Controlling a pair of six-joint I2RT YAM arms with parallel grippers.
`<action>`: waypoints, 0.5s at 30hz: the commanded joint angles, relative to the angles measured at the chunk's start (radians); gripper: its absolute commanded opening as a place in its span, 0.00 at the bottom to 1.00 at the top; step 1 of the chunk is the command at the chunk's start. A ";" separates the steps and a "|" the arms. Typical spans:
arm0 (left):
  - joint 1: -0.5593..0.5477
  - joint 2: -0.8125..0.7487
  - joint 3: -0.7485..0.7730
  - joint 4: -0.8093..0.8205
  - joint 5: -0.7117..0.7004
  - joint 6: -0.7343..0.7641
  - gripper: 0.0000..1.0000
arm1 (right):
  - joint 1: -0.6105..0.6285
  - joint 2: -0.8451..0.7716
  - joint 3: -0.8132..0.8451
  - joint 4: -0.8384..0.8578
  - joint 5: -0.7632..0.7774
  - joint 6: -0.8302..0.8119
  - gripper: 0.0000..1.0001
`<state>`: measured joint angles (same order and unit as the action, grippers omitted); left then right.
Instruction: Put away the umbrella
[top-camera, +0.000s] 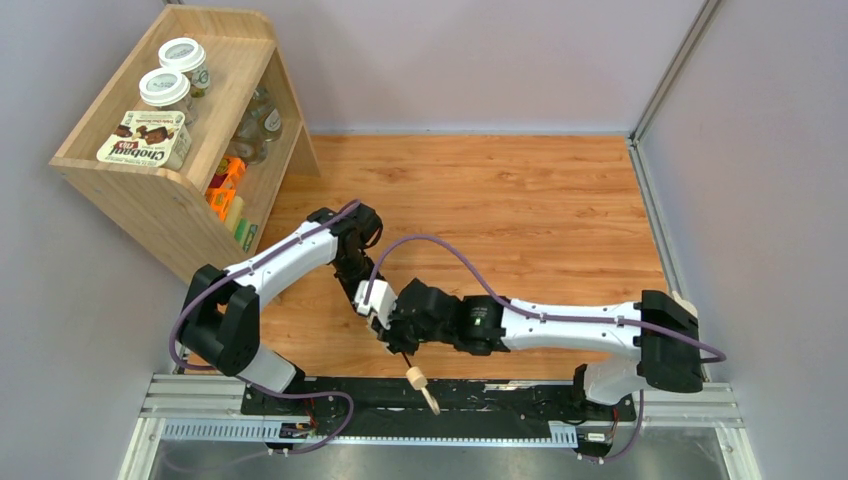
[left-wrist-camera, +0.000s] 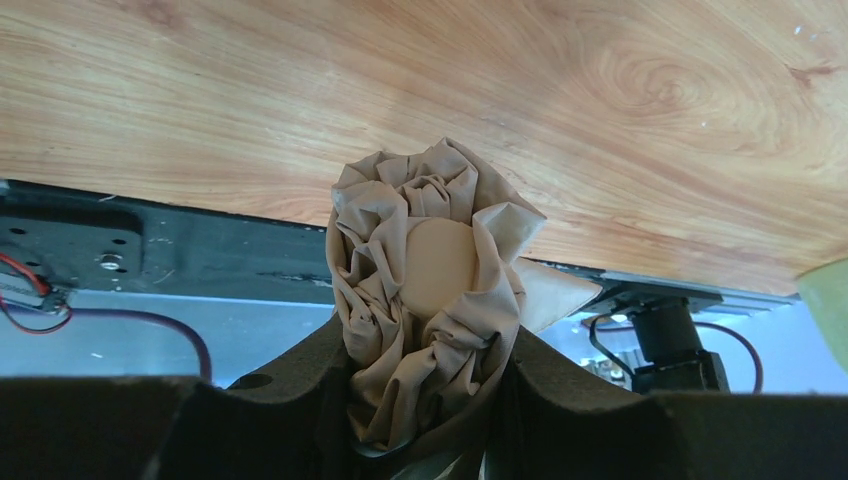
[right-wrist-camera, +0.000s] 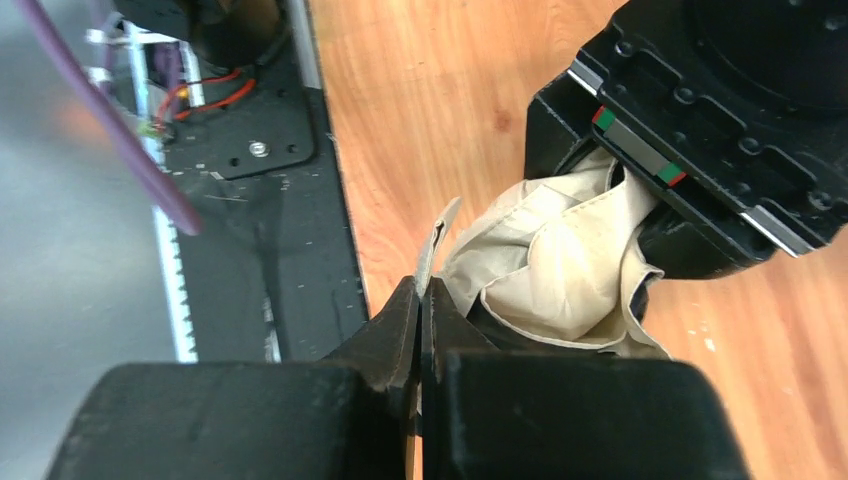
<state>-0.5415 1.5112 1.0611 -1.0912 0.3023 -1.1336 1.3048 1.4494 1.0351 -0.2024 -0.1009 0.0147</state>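
Note:
The umbrella is held between both grippers above the table's near middle. In the left wrist view my left gripper (left-wrist-camera: 430, 375) is shut on its bunched peach-beige canopy (left-wrist-camera: 430, 270). In the right wrist view my right gripper (right-wrist-camera: 422, 300) is shut on a thin flap of fabric (right-wrist-camera: 437, 235) sticking out from the canopy (right-wrist-camera: 550, 265). The left gripper's black body (right-wrist-camera: 700, 110) sits just behind the canopy. From above, the left gripper (top-camera: 368, 298) and right gripper (top-camera: 396, 335) meet; the black shaft (top-camera: 405, 358) and cream handle (top-camera: 415, 377) stick out toward the near edge.
A wooden shelf unit (top-camera: 165, 190) stands at the far left, with two white-lidded jars (top-camera: 165, 90) and a snack box (top-camera: 145, 138) on top and more items inside. A black mounting rail (top-camera: 500, 395) runs along the near edge. Grey walls enclose the wooden table (top-camera: 520, 210).

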 joint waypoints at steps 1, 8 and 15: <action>0.003 -0.049 0.057 -0.082 0.004 0.037 0.00 | 0.079 0.015 0.000 0.073 0.362 -0.100 0.00; 0.011 -0.134 -0.016 -0.079 0.017 0.012 0.00 | 0.116 0.049 -0.017 0.058 0.402 -0.124 0.00; 0.032 -0.143 0.036 -0.113 0.011 0.028 0.00 | 0.120 0.074 -0.030 0.070 0.169 -0.038 0.00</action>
<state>-0.5182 1.4128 1.0424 -1.1378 0.2512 -1.1107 1.4216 1.4948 1.0294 -0.1287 0.1787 -0.0658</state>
